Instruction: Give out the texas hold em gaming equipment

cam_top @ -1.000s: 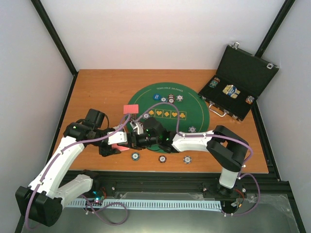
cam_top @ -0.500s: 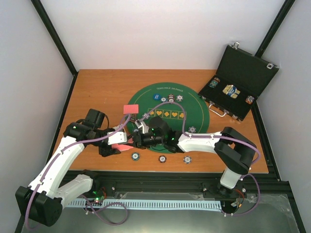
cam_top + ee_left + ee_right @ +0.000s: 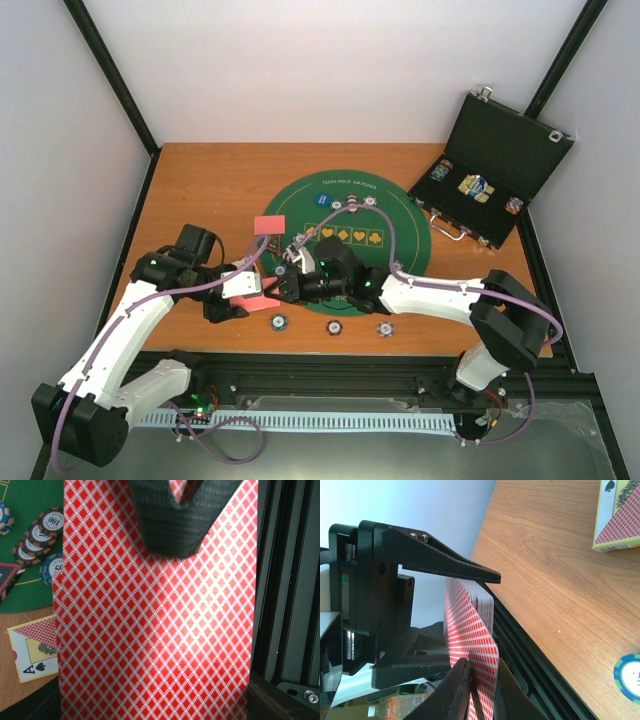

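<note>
The left gripper (image 3: 243, 294) is clenched on a deck of playing cards (image 3: 259, 298), gripping it above the wooden table (image 3: 200, 190) just off the left rim of the round green felt mat (image 3: 400, 235). In the left wrist view the deck's red diamond-patterned back fills most of the frame, with one dark finger (image 3: 172, 522) pressed flat against it near the top. The right gripper (image 3: 285, 289) reaches in from the mat side, and its wrist view shows its two fingers (image 3: 455, 695) nearly together, pinching the edge of a single card (image 3: 480, 672) that stands a little proud of the deck; whether that card has left the deck cannot be told. A red card box (image 3: 269, 225) lies at the mat's left rim, beyond the grippers. Three poker chips (image 3: 334, 327) sit in a row on the bare wood between the mat and the table's near edge, well apart from one another. More chips are clustered on the far part of the mat, and another lies at its right rim beside the right arm. An open black case (image 3: 505, 150) stands at the far right corner with more chips inside
</note>
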Controlling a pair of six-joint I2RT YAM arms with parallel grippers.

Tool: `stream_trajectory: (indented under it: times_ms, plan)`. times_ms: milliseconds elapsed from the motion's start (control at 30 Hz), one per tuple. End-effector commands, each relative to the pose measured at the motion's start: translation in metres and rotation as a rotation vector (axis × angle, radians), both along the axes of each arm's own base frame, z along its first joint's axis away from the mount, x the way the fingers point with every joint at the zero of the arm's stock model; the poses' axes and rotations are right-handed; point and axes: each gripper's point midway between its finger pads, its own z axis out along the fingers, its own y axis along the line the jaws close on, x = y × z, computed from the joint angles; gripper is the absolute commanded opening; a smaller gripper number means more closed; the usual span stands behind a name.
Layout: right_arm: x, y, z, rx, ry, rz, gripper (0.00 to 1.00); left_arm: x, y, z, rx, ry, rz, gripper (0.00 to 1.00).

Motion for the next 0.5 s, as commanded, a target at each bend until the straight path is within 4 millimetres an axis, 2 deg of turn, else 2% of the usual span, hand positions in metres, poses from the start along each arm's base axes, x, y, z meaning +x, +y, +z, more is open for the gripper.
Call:
stream_trajectory:
  times_ms: [0,133,300,367,467]
  plan:
    - [0.007,-0.011,0.002,-0.055,-0.021,-0.034,0.13,0.007,-0.005,0.015,-0.033,-0.049,-0.013,0.52]
    - [0.011,-0.019,0.003,-0.073,-0.026,-0.043,0.09,0.007,-0.005,0.014,-0.029,-0.046,-0.014,0.52]
    - [0.022,-0.035,0.013,-0.071,-0.04,-0.068,0.03,0.007,-0.004,0.013,-0.025,-0.051,-0.015,0.52]
    - [0.031,-0.045,0.021,-0.06,-0.041,-0.082,0.03,0.008,-0.004,0.012,-0.022,-0.049,-0.015,0.52]
    - [0.056,-0.068,0.033,-0.052,-0.055,-0.134,0.03,0.009,-0.005,0.012,-0.023,-0.046,-0.015,0.52]
